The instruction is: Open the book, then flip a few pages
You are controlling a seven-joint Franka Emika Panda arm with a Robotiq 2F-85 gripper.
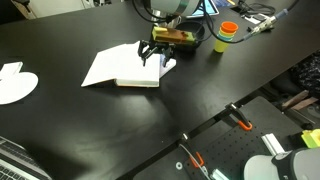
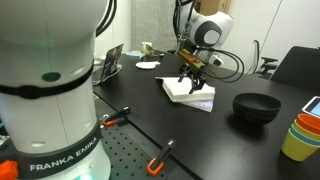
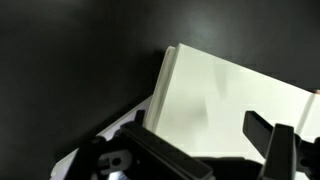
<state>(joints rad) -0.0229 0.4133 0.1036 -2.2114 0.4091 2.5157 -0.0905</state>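
Observation:
The book (image 1: 120,68) lies open on the black table, its white pages (image 1: 138,72) facing up. It shows in both exterior views (image 2: 188,94). My gripper (image 1: 152,54) hangs just over the book's edge nearest the arm, fingers pointing down (image 2: 192,76). In the wrist view the white pages (image 3: 215,95) fill the space between my two dark fingers (image 3: 200,122), which stand apart with nothing held. I cannot tell whether the fingertips touch the paper. The cover's lettering is hidden.
A flat white round disc (image 1: 14,84) lies far along the table (image 2: 147,65). A black bowl (image 2: 256,106) and stacked coloured cups (image 2: 303,135) stand past the book; the cups also show to the right of the gripper (image 1: 228,34). The table's front edge (image 1: 200,125) carries orange clamps.

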